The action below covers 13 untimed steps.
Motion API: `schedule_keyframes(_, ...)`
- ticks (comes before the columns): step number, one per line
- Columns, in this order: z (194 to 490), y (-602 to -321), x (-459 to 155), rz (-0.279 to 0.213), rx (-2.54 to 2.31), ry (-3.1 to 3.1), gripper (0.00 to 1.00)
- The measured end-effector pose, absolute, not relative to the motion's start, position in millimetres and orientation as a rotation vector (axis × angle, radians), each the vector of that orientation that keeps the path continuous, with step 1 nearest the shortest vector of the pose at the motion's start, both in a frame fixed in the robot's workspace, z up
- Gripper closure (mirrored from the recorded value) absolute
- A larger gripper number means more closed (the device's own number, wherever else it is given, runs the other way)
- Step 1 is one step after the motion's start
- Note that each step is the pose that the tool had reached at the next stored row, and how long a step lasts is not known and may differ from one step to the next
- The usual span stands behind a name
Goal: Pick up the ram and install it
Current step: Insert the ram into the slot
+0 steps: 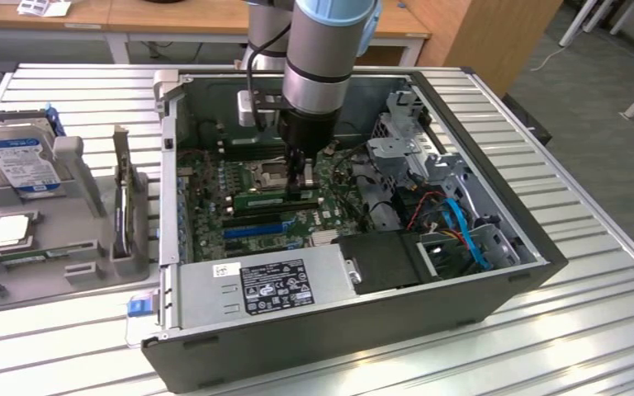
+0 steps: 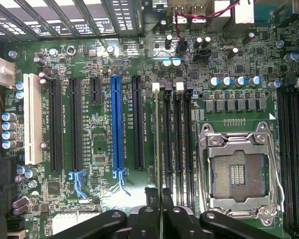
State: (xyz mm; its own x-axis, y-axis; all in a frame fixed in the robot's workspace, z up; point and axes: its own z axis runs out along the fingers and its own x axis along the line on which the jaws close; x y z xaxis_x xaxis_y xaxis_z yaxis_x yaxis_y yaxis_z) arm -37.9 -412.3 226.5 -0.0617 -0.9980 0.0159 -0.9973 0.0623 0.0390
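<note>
My gripper (image 1: 300,181) reaches down into the open computer case (image 1: 515,272), over the motherboard. The ram (image 1: 276,198), a long thin green stick, lies along a memory slot just beside the processor socket (image 1: 267,172). In the wrist view the ram (image 2: 158,139) appears edge-on as a thin line running along the outermost memory slot, by its white clip (image 2: 155,88). The gripper (image 2: 160,209) is shut on the ram, with a black finger (image 2: 149,214) pressed against each side of it. How deep the stick sits in the slot is hidden.
The empty processor socket (image 2: 236,172) lies beside the memory slots, and a blue expansion slot (image 2: 116,124) on the other side. A power supply (image 1: 262,285) and blue cables (image 1: 462,223) crowd the case. On the exterior view's left, a grey tray (image 1: 30,264) holds a hard drive (image 1: 17,157) and a silver chip (image 1: 7,231).
</note>
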Motion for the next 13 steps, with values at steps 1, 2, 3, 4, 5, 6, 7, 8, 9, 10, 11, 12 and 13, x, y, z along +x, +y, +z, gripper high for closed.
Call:
schedule_keyframes(1,226.5,-412.3,-37.9,-0.027,2.125,-2.261,0.87)
schedule_keyframes(2,226.5,-412.3,-37.7,-0.027,2.125,-2.261,0.87)
schedule_keyframes(3,226.5,-412.4,-37.2,-0.027,2.125,-2.261,0.87)
schedule_keyframes(4,226.5,-412.4,-36.9,-0.027,2.126,-2.261,0.87)
schedule_keyframes(5,226.5,-412.4,-36.9,-0.027,2.126,-2.260,0.87)
schedule_keyframes(6,226.5,-412.4,-36.9,-0.027,2.127,-2.259,0.87)
schedule_keyframes(7,226.5,-412.3,-36.8,-0.027,2.127,-2.259,0.87)
schedule_keyframes(8,226.5,-412.3,-36.8,-0.027,2.127,-2.259,0.87)
schedule_keyframes(9,226.5,-412.3,-36.8,-0.027,2.127,-2.259,0.87)
schedule_keyframes(10,226.5,-412.3,-36.8,-0.027,2.127,-2.259,0.87)
schedule_keyframes(11,226.5,-412.3,-36.8,-0.027,2.129,-2.258,0.87)
schedule_keyframes(12,226.5,-412.3,-36.8,-0.027,2.132,-2.255,0.87)
schedule_keyframes(13,226.5,-412.3,-36.8,-0.027,2.135,-2.251,0.87)
